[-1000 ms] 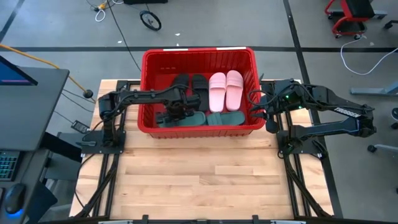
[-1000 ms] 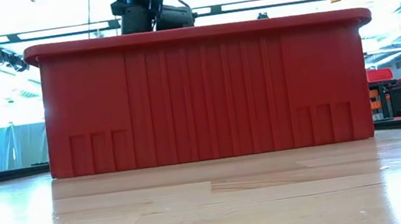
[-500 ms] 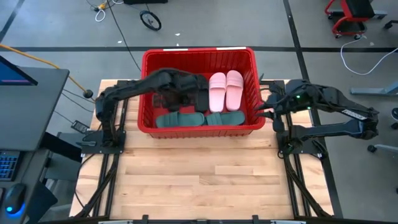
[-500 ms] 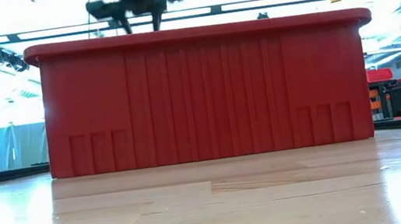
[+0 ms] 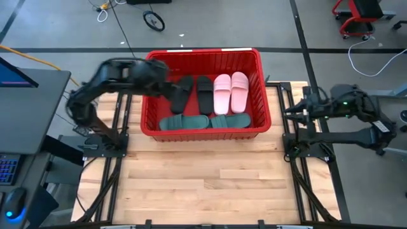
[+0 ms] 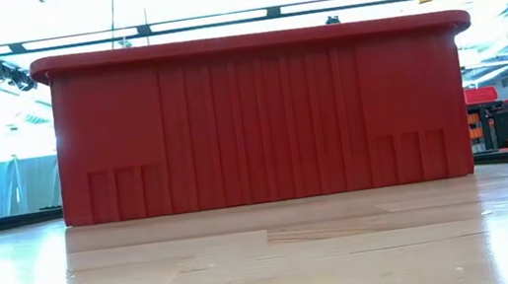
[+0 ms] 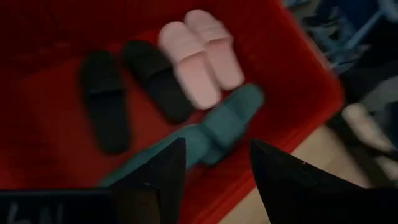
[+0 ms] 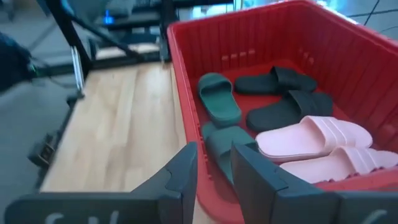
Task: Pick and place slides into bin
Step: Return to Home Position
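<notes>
Slides: all six lie flat inside the bin [image 5: 203,52], below its rim.
Black slides [image 5: 194,93]: side by side in the middle of the bin, toes toward the back wall.
Pink slides [image 5: 231,92]: pressed together, just beside the black pair on the side of the bin's right wall.
Green slides [image 5: 207,121]: laid end to end along the inside of the bin's front wall.
Room inside the bin: some red floor shows by the left wall and in the right front corner.
Bin edges: the thick rim runs all the way round. In the low view the tall front wall [image 6: 261,121] hides every slide.
Left gripper [image 5: 167,88]: up over the bin's left side, near the left rim. Its fingers [image 7: 163,177] stand wide apart and hold nothing.
Right gripper [image 5: 294,110]: outside the bin's right wall, well apart from the rim. Its fingers [image 8: 181,171] are a little way apart and hold nothing.
Table [image 5: 203,184]: the bin sits at the back edge. A wide stretch of wood lies in front of the bin's front wall, between the two arm stands.
</notes>
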Tool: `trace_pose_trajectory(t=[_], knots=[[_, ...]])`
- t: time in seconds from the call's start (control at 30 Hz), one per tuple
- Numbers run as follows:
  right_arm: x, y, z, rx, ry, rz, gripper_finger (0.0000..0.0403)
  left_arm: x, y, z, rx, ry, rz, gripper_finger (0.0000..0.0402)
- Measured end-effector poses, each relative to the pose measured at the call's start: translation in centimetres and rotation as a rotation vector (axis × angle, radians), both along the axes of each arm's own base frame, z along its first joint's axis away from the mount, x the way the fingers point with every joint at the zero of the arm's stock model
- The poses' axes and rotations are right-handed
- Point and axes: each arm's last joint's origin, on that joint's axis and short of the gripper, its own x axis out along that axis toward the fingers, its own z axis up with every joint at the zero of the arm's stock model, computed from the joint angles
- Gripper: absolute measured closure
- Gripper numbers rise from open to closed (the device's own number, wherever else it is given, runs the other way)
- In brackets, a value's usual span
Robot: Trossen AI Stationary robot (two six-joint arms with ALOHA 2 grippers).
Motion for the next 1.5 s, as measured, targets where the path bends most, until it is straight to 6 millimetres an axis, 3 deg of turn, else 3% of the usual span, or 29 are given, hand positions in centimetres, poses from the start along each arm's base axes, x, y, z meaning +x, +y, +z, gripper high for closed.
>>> trace_pose_trajectory(t=[0.13,0.3,0.5,0.77,0.9,1.1,1.5], knots=[[-2.1,0.5,-0.1,0.023,-0.058,-0.015,0.03,-3.7,-1.6,1.0,0.071,0.066,-0.044,0.0213],[-5.2,1.2,-0.6,0.027,-0.115,-0.026,0.03,-7.4,-3.4,3.0,0.179,-0.019,-0.192,0.0213],[-8.4,1.9,-1.1,0.026,-0.237,-0.04,0.03,-11.7,-4.4,4.2,0.284,-0.074,-0.183,0.022],[-11.5,2.6,-2.2,0.001,-0.35,-0.028,0.03,-16.7,-4.5,3.6,0.302,-0.127,-0.239,0.0212],[-11.9,2.9,-2.7,-0.007,-0.404,0.027,0.03,-18.2,-4.3,1.2,0.316,-0.143,-0.214,0.0209],[-11.1,2.7,-4.2,-0.004,-0.394,0.026,0.03,-18.3,-4.6,-4.5,0.338,-0.29,-0.275,0.0216],[-9.9,2.3,-5.3,0.025,-0.344,-0.011,0.03,-18.5,-6.1,-15.0,0.507,-0.785,-0.709,0.0211]])
